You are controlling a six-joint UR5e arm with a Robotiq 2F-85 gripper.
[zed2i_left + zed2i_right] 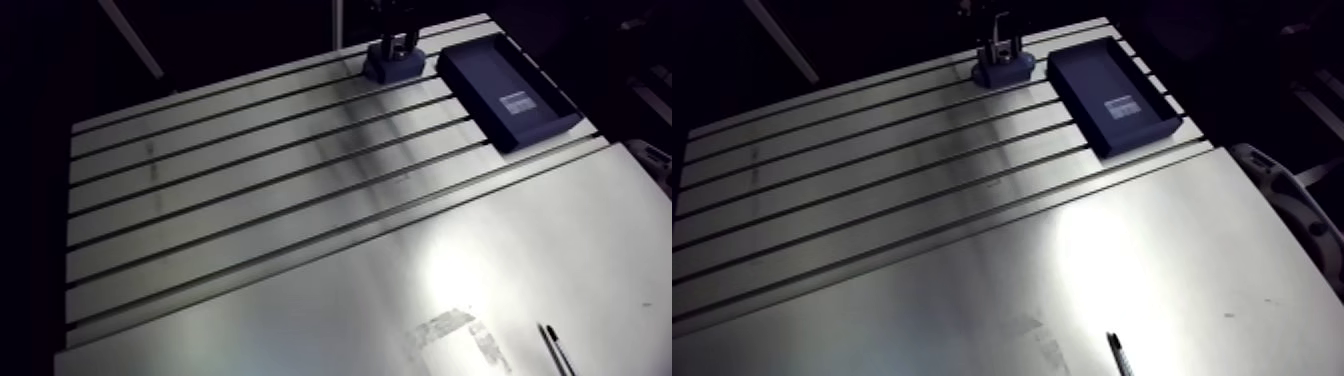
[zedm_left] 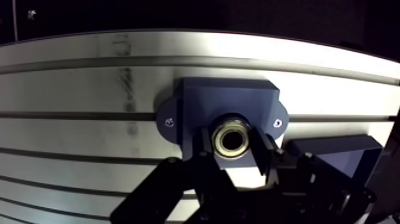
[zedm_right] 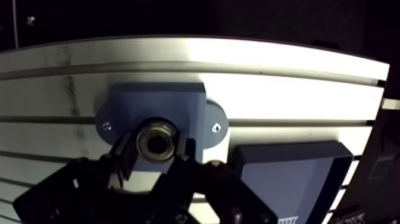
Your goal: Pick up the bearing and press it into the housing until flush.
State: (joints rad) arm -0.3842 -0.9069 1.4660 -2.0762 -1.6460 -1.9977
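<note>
Squarely over the blue housing (image 2: 229, 98), fingers (image 2: 262, 154) tight around the bearing (image 2: 231, 139), dark tray (image 1: 505, 88) just beside.

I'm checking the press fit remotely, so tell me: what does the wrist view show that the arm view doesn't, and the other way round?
Only the wrist view: the metal bearing gripped between the jaws over the blue housing, and the two screws in the housing's flange. Only the arm view: the dark blue tray's whole outline with its white label, and what looks like a pen on the plain plate nearest the camera. Both: the housing near the slotted table's edge, with the tray beside it.
</note>
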